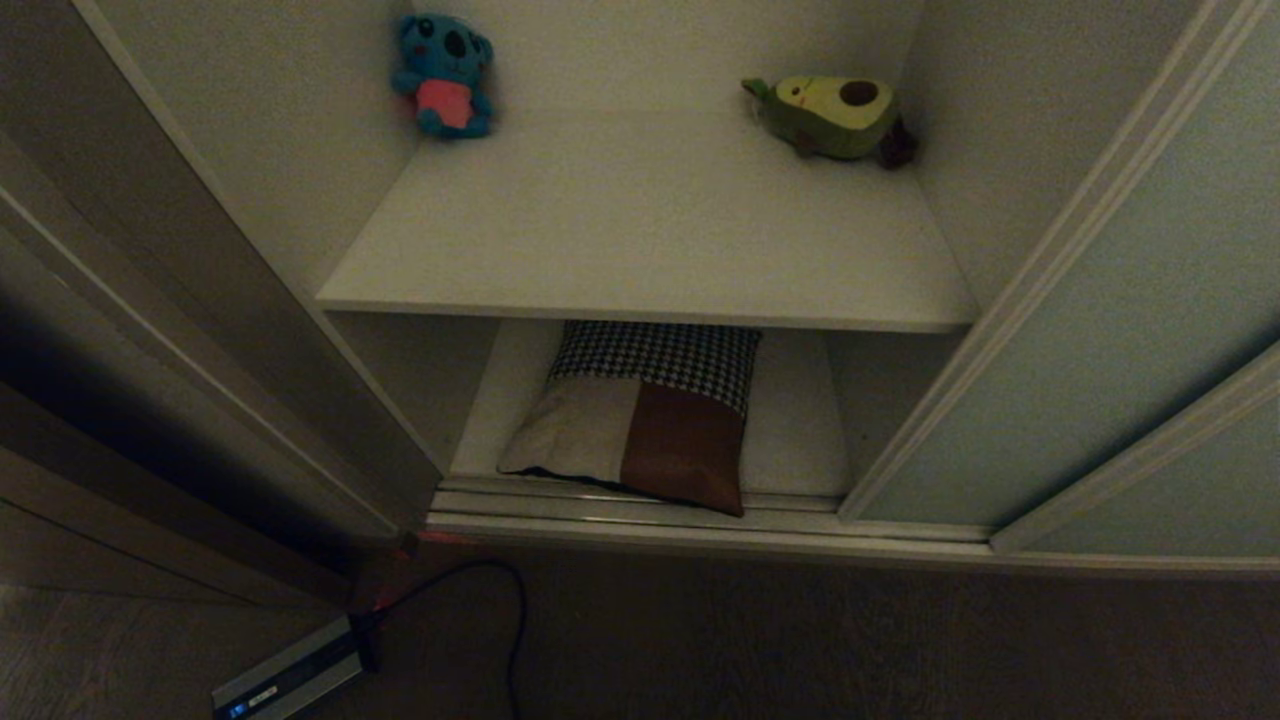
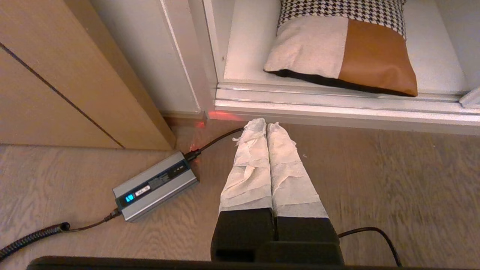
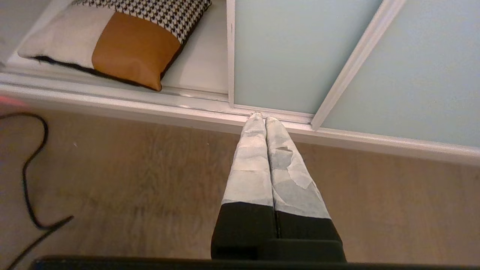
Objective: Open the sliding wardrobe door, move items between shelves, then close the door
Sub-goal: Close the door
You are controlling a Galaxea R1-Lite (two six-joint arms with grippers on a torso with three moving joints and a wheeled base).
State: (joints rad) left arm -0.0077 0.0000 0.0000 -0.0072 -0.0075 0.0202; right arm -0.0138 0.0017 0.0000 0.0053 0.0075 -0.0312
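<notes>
A blue plush toy (image 1: 443,75) with a pink belly sits upright in the back left corner of the wardrobe, and an avocado-shaped plush toy (image 1: 832,117) lies on its side in the back right corner. On the wooden floor (image 2: 393,180) outside lies a grey metal power box (image 2: 155,186) with a small blue display. A black cable (image 2: 215,141) runs from one end and a coiled cord (image 2: 30,238) from the other.

Door (image 1: 1120,330) slid open – patchwork cushion (image 1: 640,420) flat on bottom shelf (image 1: 800,440)
</notes>
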